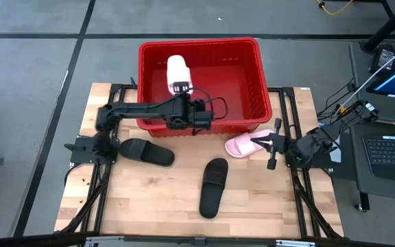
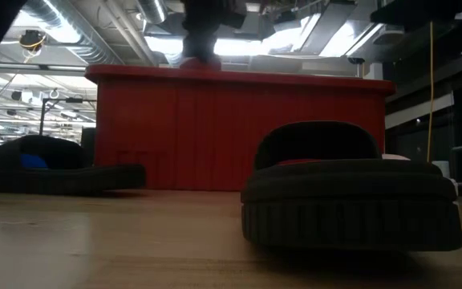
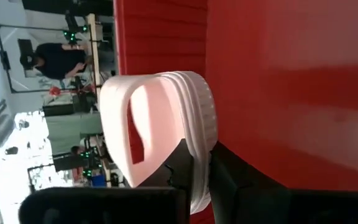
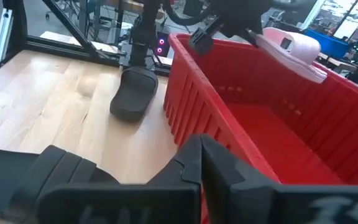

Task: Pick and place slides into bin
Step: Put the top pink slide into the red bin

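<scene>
My left gripper (image 1: 181, 92) reaches over the red bin's (image 1: 197, 44) near wall, shut on a pale pink slide (image 1: 177, 71) that hovers above the bin's inside. A second pink slide (image 1: 241, 146) lies on the table just in front of the bin's near right corner. My right gripper (image 1: 265, 142) hangs shut at that slide's right end, above it; the right wrist view shows nothing between its fingers (image 4: 201, 168). Two black slides (image 1: 146, 151) (image 1: 213, 186) lie flat on the wood in front of the bin. My left gripper pinches the pink slide's sole (image 3: 199, 163) between its two fingers. One finger (image 3: 178, 165) goes in under the wide strap (image 3: 120, 118) and the other (image 3: 232, 183) lies on the sole's outer face. The fingers run along the slide from the table's near side. The slide sticks out beyond them, clear of the bin.
The bin fills the table's far middle; its near wall (image 2: 215, 128) stands behind the black slides in the low view. Bare wood lies left of and in front of the black slides. A laptop (image 1: 393, 154) and cables sit beyond the table's right edge.
</scene>
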Motion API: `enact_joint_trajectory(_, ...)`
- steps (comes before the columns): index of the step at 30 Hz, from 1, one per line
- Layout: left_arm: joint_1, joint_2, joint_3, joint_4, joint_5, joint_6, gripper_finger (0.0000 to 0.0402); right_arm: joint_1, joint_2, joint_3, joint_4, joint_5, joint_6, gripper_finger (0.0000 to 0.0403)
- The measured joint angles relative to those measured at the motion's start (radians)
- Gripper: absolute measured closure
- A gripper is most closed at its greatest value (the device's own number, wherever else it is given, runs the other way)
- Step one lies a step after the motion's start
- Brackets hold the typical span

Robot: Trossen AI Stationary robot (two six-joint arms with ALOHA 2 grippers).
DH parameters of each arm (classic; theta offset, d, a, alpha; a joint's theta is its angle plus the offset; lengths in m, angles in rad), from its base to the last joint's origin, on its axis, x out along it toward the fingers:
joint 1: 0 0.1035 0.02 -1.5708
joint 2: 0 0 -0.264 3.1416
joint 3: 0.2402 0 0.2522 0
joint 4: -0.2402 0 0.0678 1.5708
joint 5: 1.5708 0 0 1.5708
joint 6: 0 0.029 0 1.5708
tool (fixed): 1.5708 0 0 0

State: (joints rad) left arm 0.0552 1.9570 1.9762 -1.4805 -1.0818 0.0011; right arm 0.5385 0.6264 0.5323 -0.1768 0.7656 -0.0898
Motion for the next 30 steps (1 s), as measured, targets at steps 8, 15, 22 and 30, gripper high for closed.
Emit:
enact_joint_trajectory(8, 0.032, -0.301, -0.458, 0.512, 0.070, 0.257, 0.0379, 0.000, -0.044, 0.000, 0.000, 0.003, -0.037, 0.0398)
enact_joint_trajectory(15, 0.113, -0.427, -0.689, 0.749, 0.102, 0.428, 0.0379, 0.000, -0.047, 0.000, 0.000, 0.003, -0.046, 0.0398)
enact_joint_trajectory(22, 0.198, -0.430, -0.759, 0.761, 0.211, 0.429, 0.0379, 0.000, -0.047, 0.000, -0.012, 0.003, -0.051, 0.0398)
enact_joint_trajectory(30, 0.271, -0.428, -0.769, 0.782, 0.273, 0.447, 0.0379, 0.000, -0.046, 0.000, -0.032, 0.003, -0.051, 0.0398)
